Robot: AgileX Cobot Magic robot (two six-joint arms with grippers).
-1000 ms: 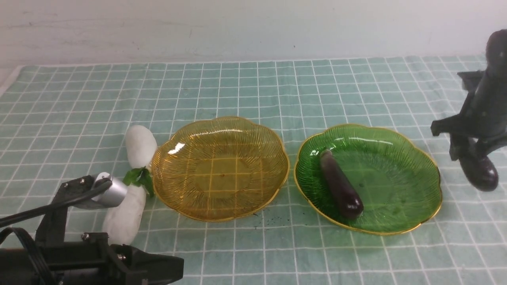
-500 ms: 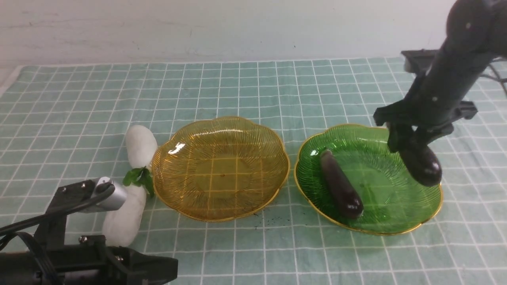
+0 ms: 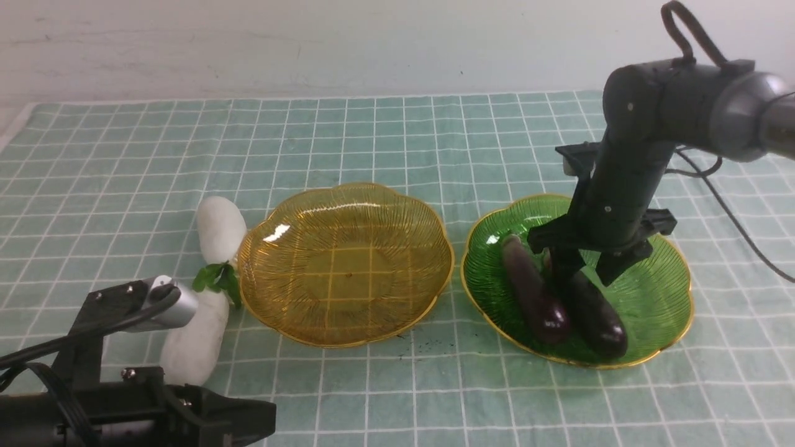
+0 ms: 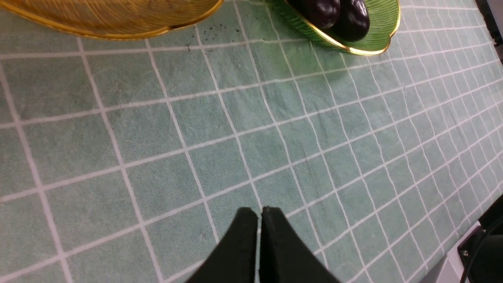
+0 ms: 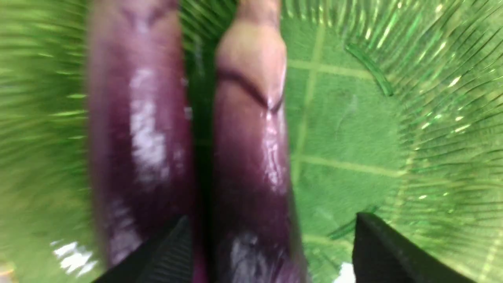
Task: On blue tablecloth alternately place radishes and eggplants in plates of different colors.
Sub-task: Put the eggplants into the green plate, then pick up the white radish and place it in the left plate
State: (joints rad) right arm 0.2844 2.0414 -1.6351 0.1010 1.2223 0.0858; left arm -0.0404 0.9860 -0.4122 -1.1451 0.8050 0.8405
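Observation:
Two dark eggplants lie side by side in the green plate (image 3: 655,298): one (image 3: 534,288) to the left, the other (image 3: 597,315) under my right gripper (image 3: 584,276). The right jaws are open and stand astride that eggplant (image 5: 251,149), with a gap to one finger (image 5: 377,247). The other eggplant (image 5: 137,129) lies just outside them. The amber plate (image 3: 345,267) holds nothing. Two white radishes (image 3: 218,228) (image 3: 194,344) lie end to end on the blue tablecloth (image 3: 397,136), left of the amber plate. My left gripper (image 4: 258,214) is shut and empty, well above the cloth at the front left.
A pale wall runs behind the cloth's far edge. The left arm's body (image 3: 124,410) fills the front left corner, beside the nearer radish. The right arm's cable (image 3: 733,223) trails over the cloth right of the green plate. Dark specks (image 3: 422,344) lie between the plates.
My right arm swung in from the right with the second eggplant, lowered it into the green plate beside the first, and opened its jaws. The left arm barely moved.

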